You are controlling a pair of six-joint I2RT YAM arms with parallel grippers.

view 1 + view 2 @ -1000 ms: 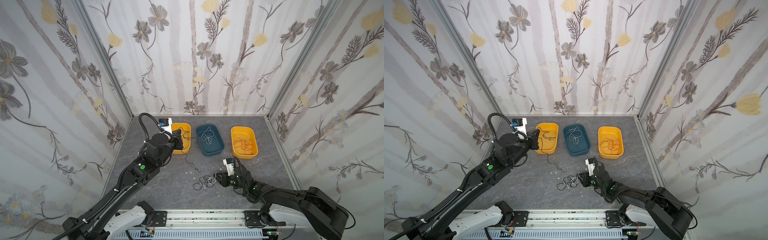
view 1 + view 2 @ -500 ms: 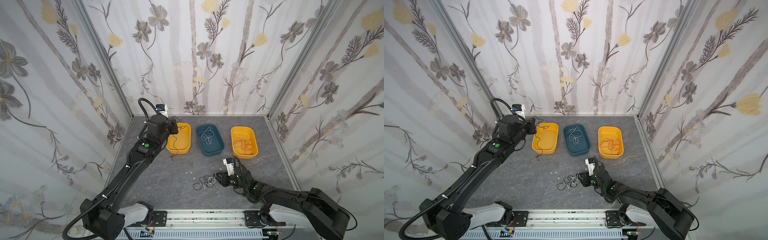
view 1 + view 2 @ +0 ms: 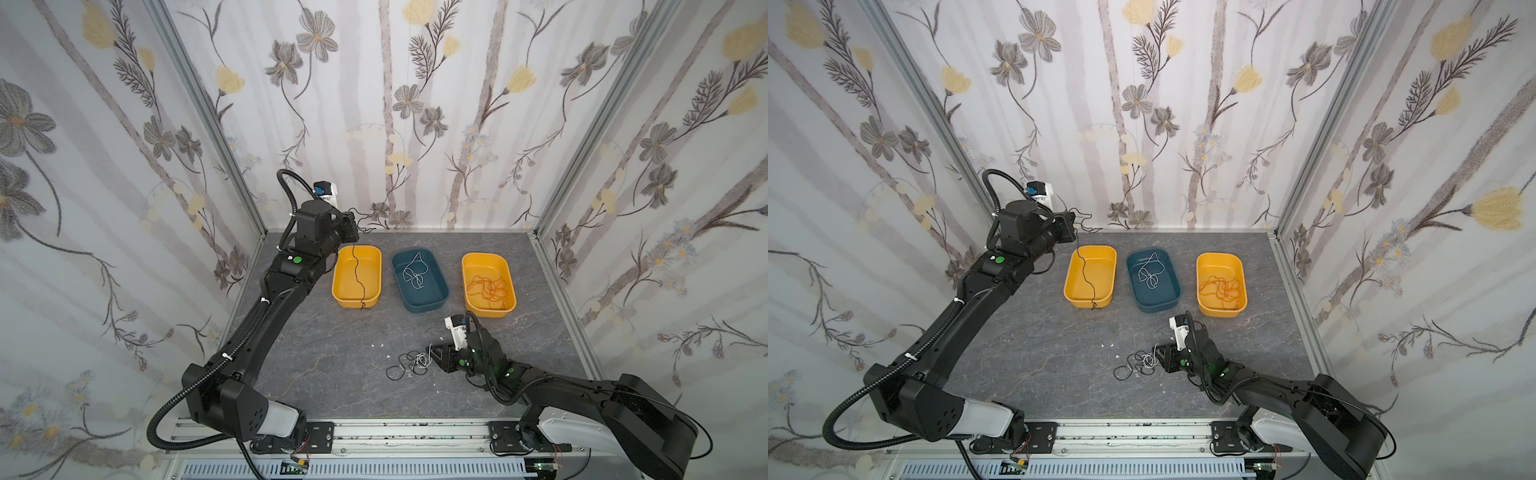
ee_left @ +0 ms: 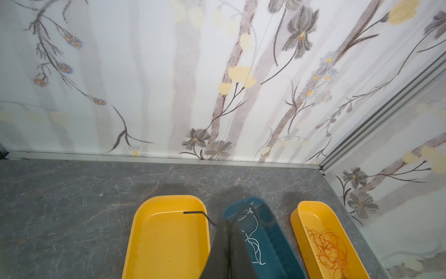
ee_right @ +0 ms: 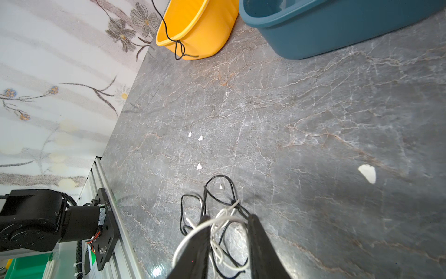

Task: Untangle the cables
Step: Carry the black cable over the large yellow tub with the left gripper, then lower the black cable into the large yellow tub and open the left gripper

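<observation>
Three shallow plastic trays sit in a row toward the back edge of the grey marbled bench, apparently one for each colour of cable. The left gripper is raised over the far end of the yellow left-hand tray, its jaws clamped shut on a thin black cable. That cable hangs slack across the tray, and its lower end trails over the near rim onto the bench. The height looks chosen to get the whole strand clear before it is dropped in. The dark blue middle tray holds a loose white cable, and the yellow right-hand tray holds a clump of orange cables. Near the middle of the front edge lies the remaining black-and-white tangle. The right gripper sits low over it with jaws partly apart, straddling strands rather than pinching them, probably to anchor the knot.
</observation>
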